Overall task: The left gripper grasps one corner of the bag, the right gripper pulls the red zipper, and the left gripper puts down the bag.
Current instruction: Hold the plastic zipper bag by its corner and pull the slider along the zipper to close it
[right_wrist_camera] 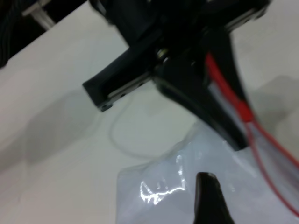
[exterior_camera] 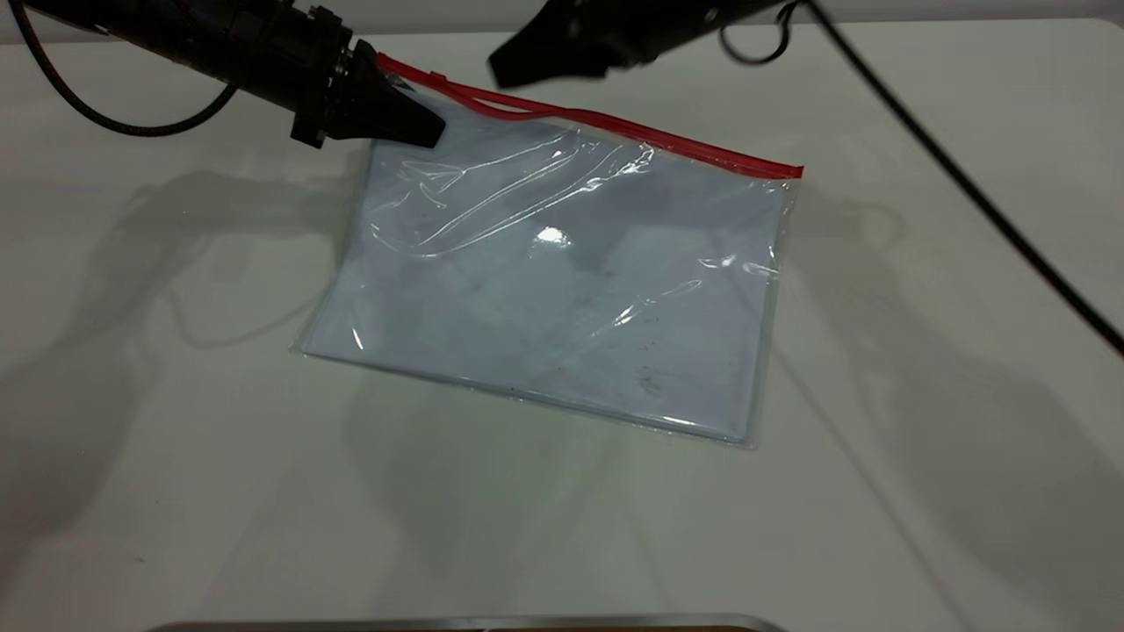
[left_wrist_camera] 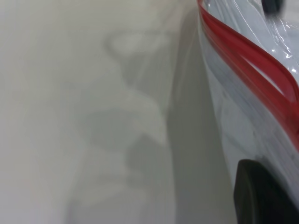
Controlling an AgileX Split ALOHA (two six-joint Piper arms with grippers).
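The bag (exterior_camera: 562, 281) is a clear pouch with a pale sheet inside, lying on the white table (exterior_camera: 176, 439) with its far left corner lifted. The red zipper (exterior_camera: 667, 140) runs along its far edge; near the left end its two strips stand apart. I cannot make out the slider. My left gripper (exterior_camera: 426, 132) is shut on that lifted corner. The right wrist view shows it (right_wrist_camera: 236, 126) with the zipper (right_wrist_camera: 275, 144) between its fingers. My right gripper (exterior_camera: 505, 68) hovers just beyond the zipper, above the bag (right_wrist_camera: 163, 196), touching nothing that I can see.
The right arm's thick black cable (exterior_camera: 966, 184) crosses the table's right side. A metal edge (exterior_camera: 465, 623) lies along the near border. The left wrist view shows bare table (left_wrist_camera: 93, 116) beside the bag (left_wrist_camera: 243, 121) and the zipper (left_wrist_camera: 252, 56).
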